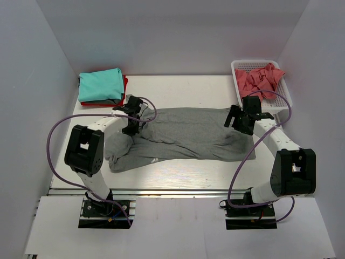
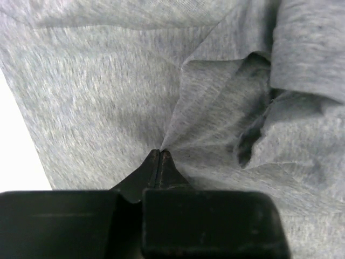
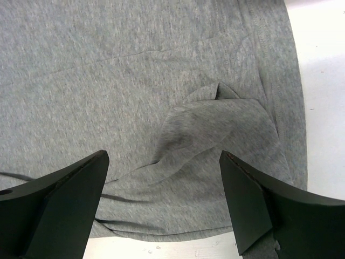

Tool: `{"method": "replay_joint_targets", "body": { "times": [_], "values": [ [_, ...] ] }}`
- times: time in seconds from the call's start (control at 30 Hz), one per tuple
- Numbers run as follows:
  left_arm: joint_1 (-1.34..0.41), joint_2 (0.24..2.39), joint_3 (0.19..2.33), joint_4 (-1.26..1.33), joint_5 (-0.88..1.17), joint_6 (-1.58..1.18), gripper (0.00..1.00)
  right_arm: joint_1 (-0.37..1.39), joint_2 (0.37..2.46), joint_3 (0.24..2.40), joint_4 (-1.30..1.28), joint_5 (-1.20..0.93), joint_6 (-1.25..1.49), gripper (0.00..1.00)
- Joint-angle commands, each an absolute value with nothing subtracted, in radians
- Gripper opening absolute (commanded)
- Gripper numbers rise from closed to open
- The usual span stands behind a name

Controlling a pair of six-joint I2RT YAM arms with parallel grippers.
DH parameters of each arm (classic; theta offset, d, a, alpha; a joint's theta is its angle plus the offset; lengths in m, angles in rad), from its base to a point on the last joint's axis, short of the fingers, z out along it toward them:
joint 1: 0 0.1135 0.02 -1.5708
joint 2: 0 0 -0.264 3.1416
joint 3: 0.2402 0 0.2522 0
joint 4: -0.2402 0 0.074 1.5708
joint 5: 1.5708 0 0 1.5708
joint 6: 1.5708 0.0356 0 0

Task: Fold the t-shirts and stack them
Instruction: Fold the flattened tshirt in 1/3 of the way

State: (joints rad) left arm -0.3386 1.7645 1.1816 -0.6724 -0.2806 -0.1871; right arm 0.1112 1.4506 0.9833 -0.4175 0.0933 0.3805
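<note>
A grey t-shirt (image 1: 188,135) lies spread and rumpled across the middle of the table, a small white mark near its lower left. My left gripper (image 1: 132,127) is at its left part. In the left wrist view that gripper (image 2: 160,152) is shut, pinching a pucker of the grey cloth (image 2: 108,81) at its tips. My right gripper (image 1: 237,123) hangs over the shirt's right end. Its jaws (image 3: 164,162) stand wide open above the grey cloth (image 3: 135,70), nothing between them. A folded teal t-shirt (image 1: 99,85) rests on a red one (image 1: 125,83) at the back left.
A white mesh basket (image 1: 237,65) at the back right holds a crumpled coral-pink t-shirt (image 1: 261,78). White walls close in the table on three sides. Bare white tabletop (image 1: 178,172) shows in front of the grey shirt, and beside its hem (image 3: 323,81).
</note>
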Motion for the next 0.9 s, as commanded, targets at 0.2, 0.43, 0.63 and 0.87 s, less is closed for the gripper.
{"method": "replay_joint_targets", "body": {
  "times": [0.2, 0.43, 0.63, 0.87],
  "values": [
    [-0.327, 1.595, 1.104, -0.529, -0.248, -0.114, 0.0, 0.107, 1.45, 1.022, -0.422, 0.124, 0.365, 0.89],
    [-0.318, 1.586, 1.161, -0.566, -0.339, -0.069, 0.0, 0.107, 1.443, 1.017, -0.425, 0.124, 0.361, 0.89],
    [-0.299, 1.661, 1.161, -0.623, -0.388, -0.112, 0.18, 0.109, 1.456, 1.029, -0.437, 0.126, 0.36, 0.89],
    [-0.267, 1.772, 1.291, -0.699, -0.498, -0.187, 1.0, 0.149, 1.442, 1.063, -0.411, 0.075, 0.305, 0.89]
  ]
}}
